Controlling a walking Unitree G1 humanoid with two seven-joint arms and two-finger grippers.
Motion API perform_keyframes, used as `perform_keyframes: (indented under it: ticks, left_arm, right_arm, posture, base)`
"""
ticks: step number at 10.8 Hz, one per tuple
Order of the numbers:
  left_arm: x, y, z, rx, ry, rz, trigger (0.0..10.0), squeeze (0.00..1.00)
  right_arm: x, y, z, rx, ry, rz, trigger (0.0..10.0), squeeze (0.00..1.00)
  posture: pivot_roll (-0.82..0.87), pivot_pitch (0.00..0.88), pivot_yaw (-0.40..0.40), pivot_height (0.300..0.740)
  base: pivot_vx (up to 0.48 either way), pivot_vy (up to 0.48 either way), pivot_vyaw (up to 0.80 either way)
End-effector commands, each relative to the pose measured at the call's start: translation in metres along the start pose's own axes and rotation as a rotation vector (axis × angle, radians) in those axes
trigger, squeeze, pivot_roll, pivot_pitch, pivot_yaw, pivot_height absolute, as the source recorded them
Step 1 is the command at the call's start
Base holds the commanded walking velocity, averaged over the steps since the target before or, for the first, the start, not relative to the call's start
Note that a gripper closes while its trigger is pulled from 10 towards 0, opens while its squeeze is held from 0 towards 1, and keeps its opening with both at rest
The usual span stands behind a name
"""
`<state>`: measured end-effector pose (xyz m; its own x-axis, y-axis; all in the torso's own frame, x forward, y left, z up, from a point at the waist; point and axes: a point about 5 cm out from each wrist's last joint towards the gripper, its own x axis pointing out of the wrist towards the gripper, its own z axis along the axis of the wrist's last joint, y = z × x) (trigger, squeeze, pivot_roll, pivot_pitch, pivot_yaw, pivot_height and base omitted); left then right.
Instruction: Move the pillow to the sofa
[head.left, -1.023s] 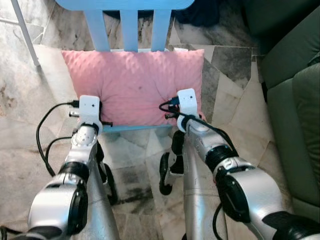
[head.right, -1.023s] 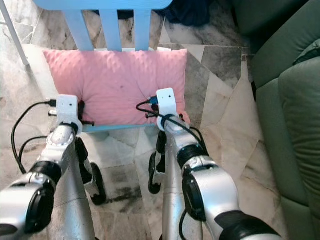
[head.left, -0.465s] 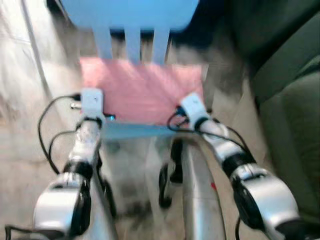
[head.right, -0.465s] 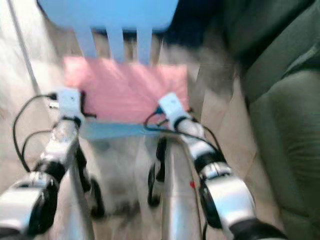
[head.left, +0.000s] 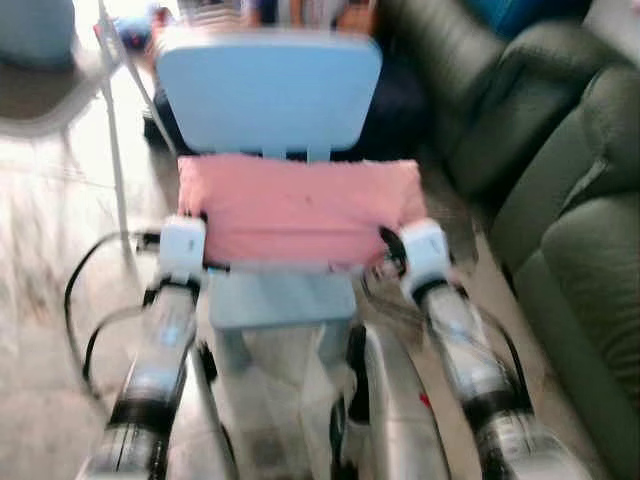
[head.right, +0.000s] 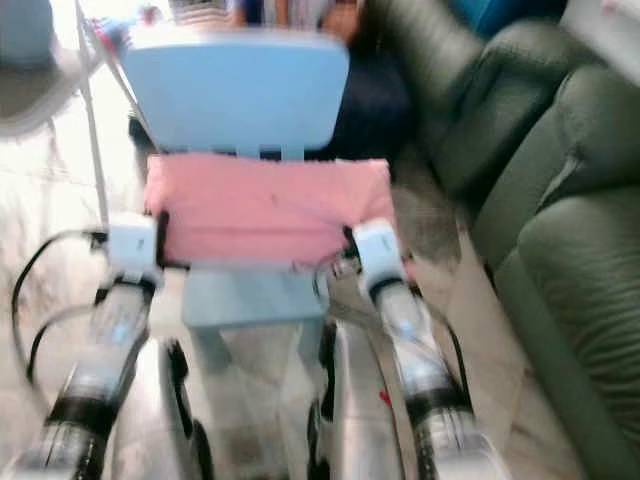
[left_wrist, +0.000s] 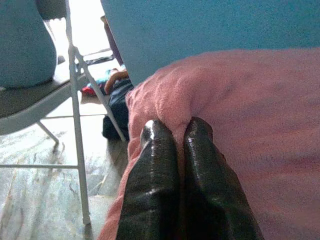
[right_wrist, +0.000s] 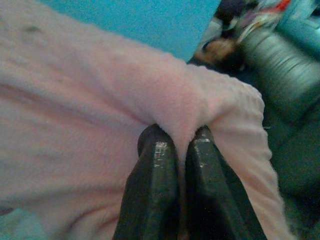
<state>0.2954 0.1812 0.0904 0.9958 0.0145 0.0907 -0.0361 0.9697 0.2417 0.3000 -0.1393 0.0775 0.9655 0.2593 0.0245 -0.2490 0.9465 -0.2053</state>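
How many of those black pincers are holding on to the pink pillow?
2. The left pincer is clamped on a fold at the left end of the pink pillow, and the right pincer is clamped on a fold at its right end, nearer the green sofa.

A small light-blue chair (head.left: 268, 100) stands in the middle, its solid back upright and its seat toward the camera. To the right runs a dark green sofa (head.left: 560, 210) with plump arms and cushions; it is a task thing named here as furniture. The floor (head.left: 50, 250) is pale marbled stone, bright with light at the upper left. A grey folding chair (left_wrist: 35, 95) with thin white metal legs stands to the left. The head views are blurred.
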Motion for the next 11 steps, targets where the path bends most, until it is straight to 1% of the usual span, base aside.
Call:
perform_keyframes:
  ticks: [1,2,3,4,5,6,7,8,9,10,11]
  left_arm:
    - [-0.007,0.005,0.003,0.003,-0.001,0.007,10.0,0.0]
    - [-0.027,0.0,0.003,0.014,0.017,-0.019,10.0,0.0]
    - [-0.041,-0.005,0.005,0.01,0.015,-0.058,10.0,0.0]
    - [-0.049,-0.005,0.007,0.041,0.009,-0.067,10.0,0.0]
    - [-0.045,-0.005,0.006,0.016,0.03,-0.055,10.0,0.0]
    - [-0.046,-0.007,0.009,0.011,0.038,-0.061,10.0,0.0]
    - [-0.045,-0.014,0.009,-0.001,0.046,-0.07,10.0,0.0]
    - [-0.046,-0.016,0.008,-0.005,0.054,-0.074,10.0,0.0]
    - [-0.047,-0.019,0.007,-0.01,0.068,-0.081,10.0,0.0]
    - [-0.047,-0.018,0.005,-0.001,0.083,-0.076,10.0,0.0]
    - [-0.047,-0.017,0.003,-0.004,0.095,-0.071,10.0,0.0]
  right_arm:
    - [-0.01,-0.012,0.001,0.014,-0.009,-0.078,3.0,0.0]
    - [-0.025,-0.01,-0.004,0.028,0.013,-0.092,10.0,0.0]
    - [-0.035,-0.009,-0.005,0.052,0.019,-0.095,10.0,0.0]
    - [-0.041,-0.009,-0.005,0.115,0.022,-0.101,10.0,0.0]
    - [-0.041,-0.006,-0.002,0.144,0.015,-0.093,10.0,0.0]
    - [-0.041,-0.002,0.0,0.151,0.015,-0.078,10.0,0.0]
    - [-0.039,0.0,0.003,0.159,0.018,-0.069,10.0,0.0]
    - [-0.04,-0.001,0.003,0.161,0.023,-0.067,10.0,0.0]
    - [-0.041,-0.004,0.003,0.16,0.031,-0.067,10.0,0.0]
    - [-0.042,-0.003,0.002,0.135,0.047,-0.055,10.0,0.0]
    - [-0.043,-0.006,0.0,0.117,0.068,-0.09,10.0,0.0]
  posture:
    - [0.02,0.0,-0.077,0.527]
    - [0.02,0.0,-0.072,0.527]
    - [0.02,0.0,-0.065,0.527]
    - [0.02,0.0,-0.063,0.527]
    - [0.02,0.0,-0.066,0.546]
    - [0.01,0.0,-0.065,0.566]
    - [0.01,0.0,-0.067,0.585]
    - [0.0,0.0,-0.068,0.6]
    - [-0.01,0.0,-0.068,0.624]
    - [-0.01,0.0,-0.067,0.634]
    - [-0.01,0.0,-0.069,0.634]
  base:
    - [0.0,0.0,0.0]
    - [0.0,0.0,0.0]
    - [0.0,0.0,0.0]
    - [0.0,0.0,0.0]
    - [0.0,0.0,0.0]
    - [0.0,0.0,0.0]
    - [0.0,0.0,0.0]
    - [0.0,0.0,0.0]
    - [0.0,0.0,0.0]
    - [0.0,0.0,0.0]
    - [0.0,0.0,0.0]
